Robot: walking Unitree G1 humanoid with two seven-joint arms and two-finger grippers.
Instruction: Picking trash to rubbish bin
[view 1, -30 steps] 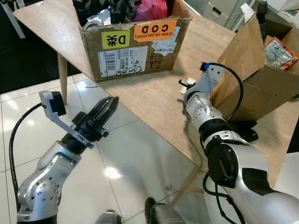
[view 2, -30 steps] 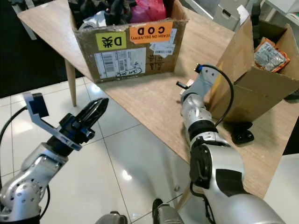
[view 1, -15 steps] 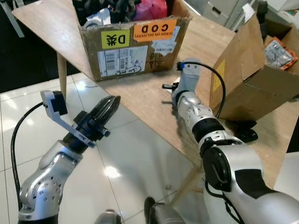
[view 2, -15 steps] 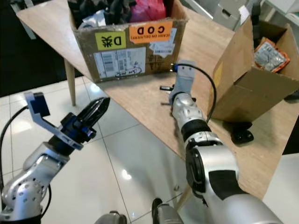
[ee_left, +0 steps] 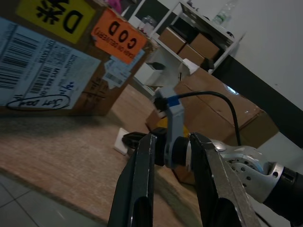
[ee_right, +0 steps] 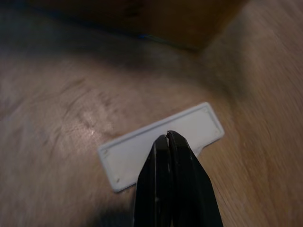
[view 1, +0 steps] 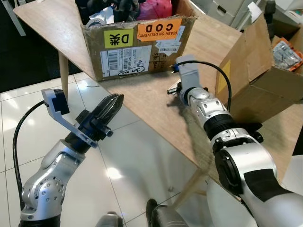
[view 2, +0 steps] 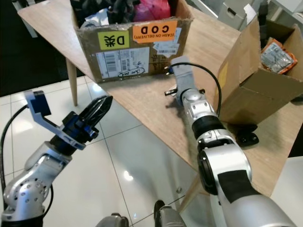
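Your right gripper (ee_right: 166,138) was closed, its two black fingers pressed together with nothing between them, the tips hovering over a flat white rectangular piece (ee_right: 161,144) that lay on the wooden table (view 1: 151,101). That piece was the trash nearest your reach; it sat in the gap between two cardboard boxes, close to the table's long front edge. You could see its outline plainly from the right wrist, while from the head the arm covered it. Whether the tips touched it, I could not tell.

Your left gripper (view 1: 110,107) was held out over the white tiled floor (view 1: 137,156), off the table's front edge, with its fingers slightly apart and empty. From the left wrist you looked between those fingers (ee_left: 142,189) across the table at the right arm and a corner of the white piece (ee_left: 121,141).

You had two boxes on the table. The labelled box (view 1: 137,45), towards the far edge, carried an orange COD sticker (view 1: 158,29) and a yellow label, and was packed with dark items and something pink. The open box (view 1: 258,80), at the right end of the table, held a crinkled foil packet (view 1: 284,52). A small black object (view 2: 247,139) lay on the table by that box's base.
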